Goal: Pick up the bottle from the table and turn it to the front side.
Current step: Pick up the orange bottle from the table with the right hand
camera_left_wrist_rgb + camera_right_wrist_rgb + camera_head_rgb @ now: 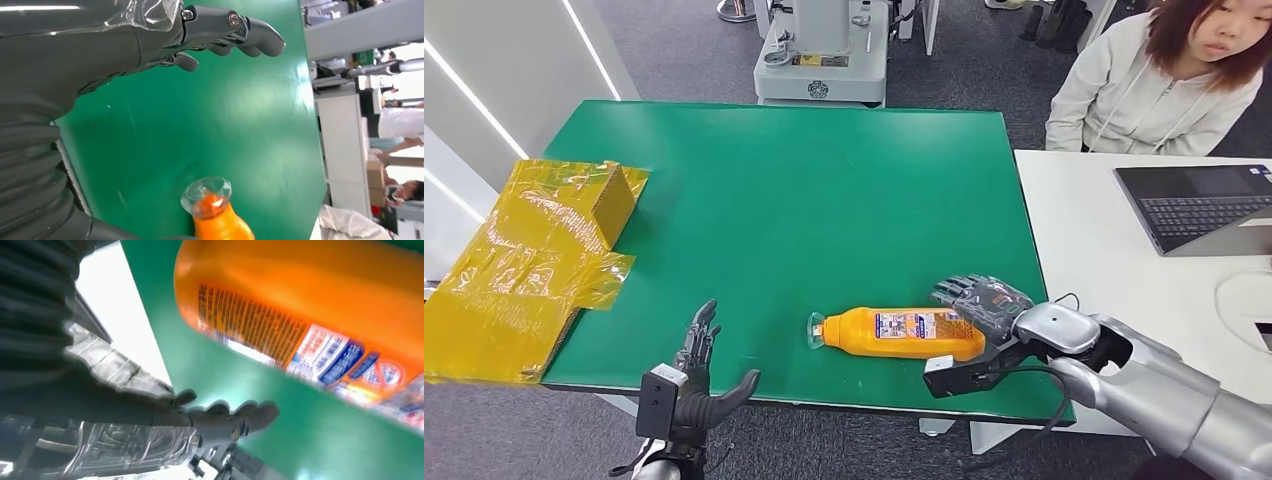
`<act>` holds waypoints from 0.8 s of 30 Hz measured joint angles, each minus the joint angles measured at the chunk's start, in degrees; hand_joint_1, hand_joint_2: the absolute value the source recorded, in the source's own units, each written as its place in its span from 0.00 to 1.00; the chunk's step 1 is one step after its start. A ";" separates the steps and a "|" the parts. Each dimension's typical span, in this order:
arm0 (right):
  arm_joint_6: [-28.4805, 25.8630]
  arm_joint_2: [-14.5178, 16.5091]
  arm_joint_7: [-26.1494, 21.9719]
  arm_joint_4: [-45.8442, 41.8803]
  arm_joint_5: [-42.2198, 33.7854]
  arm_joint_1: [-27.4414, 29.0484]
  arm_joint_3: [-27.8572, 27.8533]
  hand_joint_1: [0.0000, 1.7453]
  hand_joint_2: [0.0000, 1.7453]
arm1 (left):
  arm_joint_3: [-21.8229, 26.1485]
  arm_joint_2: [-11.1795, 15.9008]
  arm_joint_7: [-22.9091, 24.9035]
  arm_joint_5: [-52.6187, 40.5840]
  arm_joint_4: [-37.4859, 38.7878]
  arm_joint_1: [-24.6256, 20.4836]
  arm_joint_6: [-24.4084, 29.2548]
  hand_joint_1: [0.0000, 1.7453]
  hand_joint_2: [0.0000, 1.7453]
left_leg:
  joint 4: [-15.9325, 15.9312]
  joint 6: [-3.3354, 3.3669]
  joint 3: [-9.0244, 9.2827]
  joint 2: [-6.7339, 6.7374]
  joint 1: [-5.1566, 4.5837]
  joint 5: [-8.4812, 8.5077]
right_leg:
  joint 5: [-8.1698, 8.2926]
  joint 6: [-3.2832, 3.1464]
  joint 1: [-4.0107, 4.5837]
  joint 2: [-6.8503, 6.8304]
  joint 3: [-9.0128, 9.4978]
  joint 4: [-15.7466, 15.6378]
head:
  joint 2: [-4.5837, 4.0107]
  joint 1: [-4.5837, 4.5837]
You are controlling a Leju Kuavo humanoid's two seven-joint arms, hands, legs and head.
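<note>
We see the orange bottle [902,333] lying on its side on the green table [804,190], near the table's near edge and toward its right side. Its long axis runs left to right: the clear cap [816,330] points left and the wider base points right, where it meets our right hand [986,303]. The printed label [911,325] faces upward in the head view.

Our right hand sits at the bottle's base with its dark fingers spread past the far side of the bottle. In the right wrist view the fingers [235,415] are extended and apart, with green table showing between them and the bottle [320,305]; we cannot tell whether the palm touches the base. That view is blurred, so the label text cannot be read, and the bottle is cut off at the picture's edges.

Our left hand [701,375] hovers at the near edge, left of the bottle and apart from it, fingers spread and holding nothing. In the left wrist view the cap [206,194] faces the camera and the bottle's body is cut off.

A box wrapped in yellow film [529,260] lies at the table's left edge.
</note>
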 joint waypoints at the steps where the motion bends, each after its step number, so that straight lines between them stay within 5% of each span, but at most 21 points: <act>1: 0.05 -0.04 0.02 -0.13 0.30 -0.12 0.35 0.00 1.00 | 0.14 0.03 0.00 -0.05 0.15 0.16 0.09 0.00 1.00 | 0.00 0.00 0.00 0.00 0.00 0.00 | 0.00 0.00 0.00 0.00 0.00 0.00 | 0.00 0.00; 12: 0.07 -0.72 0.02 -0.95 0.30 -0.26 2.47 0.00 1.00 | 0.35 0.42 -0.04 -1.46 1.65 1.15 1.07 0.00 1.00 | 0.00 0.00 0.00 -0.01 0.00 0.00 | 0.00 0.00 0.00 -0.01 0.00 -0.01 | 0.00 0.00; 17: -1.27 -0.52 -0.38 -0.87 -6.96 1.74 1.06 0.00 1.00 | 0.35 0.68 -0.38 -1.61 2.33 1.25 1.16 0.00 1.00 | -0.01 0.00 -0.02 -0.02 0.00 0.00 | 0.00 0.00 0.01 -0.03 0.00 0.00 | 0.00 0.01; 24: -8.39 4.61 0.90 3.00 -12.76 7.41 -3.19 0.00 1.00 | 0.35 1.36 -1.09 -1.98 2.82 1.72 2.42 0.00 1.00 | -0.03 -0.04 -0.01 -0.03 0.03 -0.02 | -0.04 -0.03 0.03 -0.04 -0.01 0.00 | 0.00 0.00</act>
